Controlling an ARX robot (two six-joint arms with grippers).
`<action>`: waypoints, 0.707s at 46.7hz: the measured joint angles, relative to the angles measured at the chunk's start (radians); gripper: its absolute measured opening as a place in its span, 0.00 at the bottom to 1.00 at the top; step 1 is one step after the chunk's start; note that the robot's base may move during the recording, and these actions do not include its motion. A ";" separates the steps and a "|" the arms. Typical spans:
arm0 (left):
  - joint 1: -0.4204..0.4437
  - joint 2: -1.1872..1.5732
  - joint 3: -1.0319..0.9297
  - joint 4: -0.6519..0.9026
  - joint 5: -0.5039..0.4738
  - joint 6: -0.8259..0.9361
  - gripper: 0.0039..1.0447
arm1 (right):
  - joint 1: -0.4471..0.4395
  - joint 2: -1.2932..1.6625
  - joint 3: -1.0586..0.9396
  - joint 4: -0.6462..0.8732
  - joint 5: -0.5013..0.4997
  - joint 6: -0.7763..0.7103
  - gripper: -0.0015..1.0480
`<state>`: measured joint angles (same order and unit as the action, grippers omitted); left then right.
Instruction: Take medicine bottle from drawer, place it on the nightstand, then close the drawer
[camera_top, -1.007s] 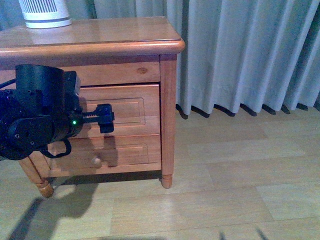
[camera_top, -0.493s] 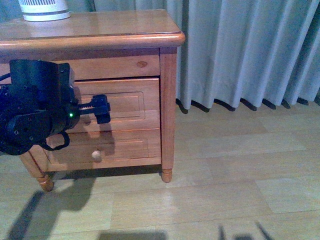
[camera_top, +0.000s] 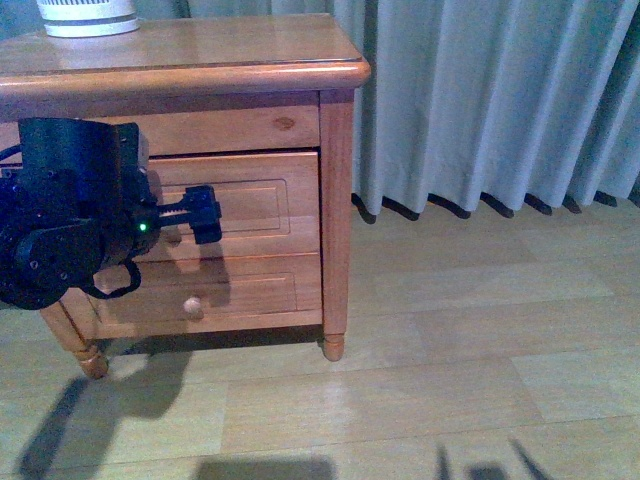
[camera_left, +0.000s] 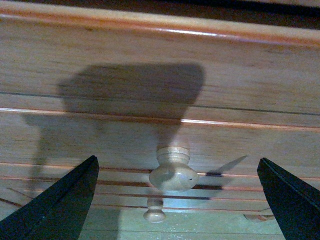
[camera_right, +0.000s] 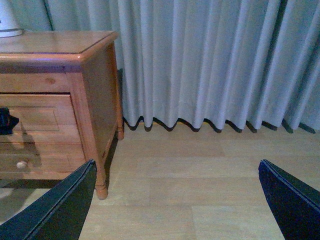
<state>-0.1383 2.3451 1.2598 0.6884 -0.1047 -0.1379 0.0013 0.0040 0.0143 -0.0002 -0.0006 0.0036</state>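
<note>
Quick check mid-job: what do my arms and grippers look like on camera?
The left arm is a bulky black housing with a small green LED and a black cable looping beneath. The left gripper is black and blocky. Wrist views show dark, tapered fingers; the right gripper matches.

Left gripper (camera_top: 204, 214) fingers (camera_left: 62, 205) standing wide around the drawer (camera_top: 250, 200) knob (camera_left: 172, 172), gaps showing either side, white device (camera_top: 88, 18) occupying the nightstand (camera_top: 220, 55) top's far left corner, floor (camera_top: 460, 350) lying open rightward, curtain (camera_top: 480, 100) hanging behind.
</note>
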 joint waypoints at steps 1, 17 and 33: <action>0.000 0.000 0.000 0.000 0.001 0.000 0.94 | 0.000 0.000 0.000 0.000 0.000 0.000 0.93; -0.005 0.022 0.000 0.021 0.027 -0.002 0.94 | 0.000 0.000 0.000 0.000 0.000 0.000 0.93; -0.006 0.031 0.000 0.040 0.030 -0.002 0.94 | 0.000 0.000 0.000 0.000 0.000 0.000 0.93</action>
<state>-0.1448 2.3756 1.2598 0.7284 -0.0750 -0.1398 0.0013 0.0040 0.0143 -0.0002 -0.0006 0.0036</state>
